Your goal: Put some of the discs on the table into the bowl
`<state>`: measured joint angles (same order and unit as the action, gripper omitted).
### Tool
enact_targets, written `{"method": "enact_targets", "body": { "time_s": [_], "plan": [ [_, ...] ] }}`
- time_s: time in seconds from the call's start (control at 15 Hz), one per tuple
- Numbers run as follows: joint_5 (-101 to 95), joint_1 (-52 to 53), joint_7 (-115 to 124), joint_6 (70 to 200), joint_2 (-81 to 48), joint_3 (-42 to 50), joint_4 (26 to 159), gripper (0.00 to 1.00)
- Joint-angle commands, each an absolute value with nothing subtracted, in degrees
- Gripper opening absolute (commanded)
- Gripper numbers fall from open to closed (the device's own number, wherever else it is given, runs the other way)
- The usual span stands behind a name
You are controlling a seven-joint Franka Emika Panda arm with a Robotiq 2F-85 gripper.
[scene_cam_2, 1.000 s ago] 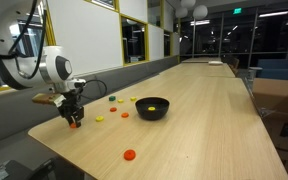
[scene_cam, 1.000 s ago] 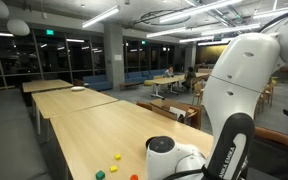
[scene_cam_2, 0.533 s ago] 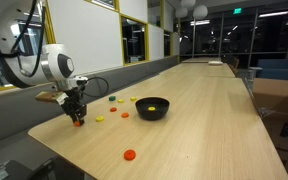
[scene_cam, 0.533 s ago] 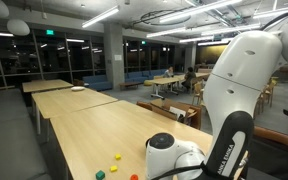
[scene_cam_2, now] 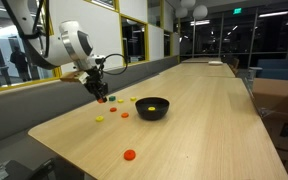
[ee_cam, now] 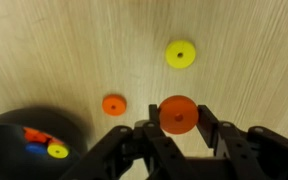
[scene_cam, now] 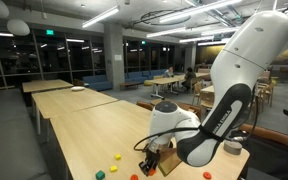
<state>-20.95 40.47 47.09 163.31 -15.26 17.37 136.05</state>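
Already the bowl holds a few discs. Just right of the bowl an orange disc lies on the table. Further right the gripper is clamped on a red-orange disc, not yet over the bowl. A yellow disc waits beyond.
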Motion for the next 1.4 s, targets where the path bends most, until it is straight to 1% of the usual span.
{"method": "enact_targets", "body": {
  "time_s": [0.0,0.27,0.53,0.67,0.73,0.8,0.87,1.07,1.13,1.2,1.33],
  "plan": [
    [-23.50,38.89,49.50,162.43,-9.71,22.25,136.76,0.25],
    [-20.86,35.32,48.14,163.03,-8.41,26.76,136.45,0.25],
    [-18.34,31.94,47.50,163.33,-9.66,28.38,136.40,0.25],
    [-16.17,30.28,46.82,163.32,-10.42,27.89,136.43,0.25],
    [-18.06,23.00,48.61,162.93,-10.29,21.29,136.26,0.26],
    [-16.80,21.44,48.01,162.88,-10.73,19.87,136.24,0.67],
    [-16.02,19.33,47.62,162.84,-11.25,17.91,136.11,0.68],
    [-13.44,14.83,46.92,162.25,-12.76,13.42,135.19,0.89],
    [-13.02,14.05,46.96,162.05,-13.11,12.49,134.94,0.98],
    [-12.62,13.49,46.87,161.85,-13.35,11.66,134.74,1.00],
    [-12.16,13.25,46.40,160.70,-12.91,9.78,134.48,1.00]
  ]
}}
